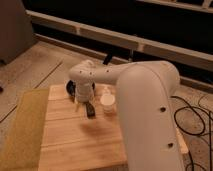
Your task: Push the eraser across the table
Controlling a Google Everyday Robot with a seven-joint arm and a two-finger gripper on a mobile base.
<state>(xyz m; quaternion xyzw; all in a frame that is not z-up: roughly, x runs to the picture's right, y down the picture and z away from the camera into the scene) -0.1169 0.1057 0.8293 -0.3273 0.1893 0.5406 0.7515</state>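
Just one eraser (91, 110) beside the gripper (78, 102) (one cup (108, 104) nearby)

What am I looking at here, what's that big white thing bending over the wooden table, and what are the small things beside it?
The big white shape is a robot arm, reaching from the right over a wooden table. One camera looks down on it. At the arm's tip sits its pincer, low over the table's far left part, next to a small dark eraser. A white cup stands right of the eraser. A yellow-green mat lies along the table's left side. Whether the pincer holds anything cannot be told.
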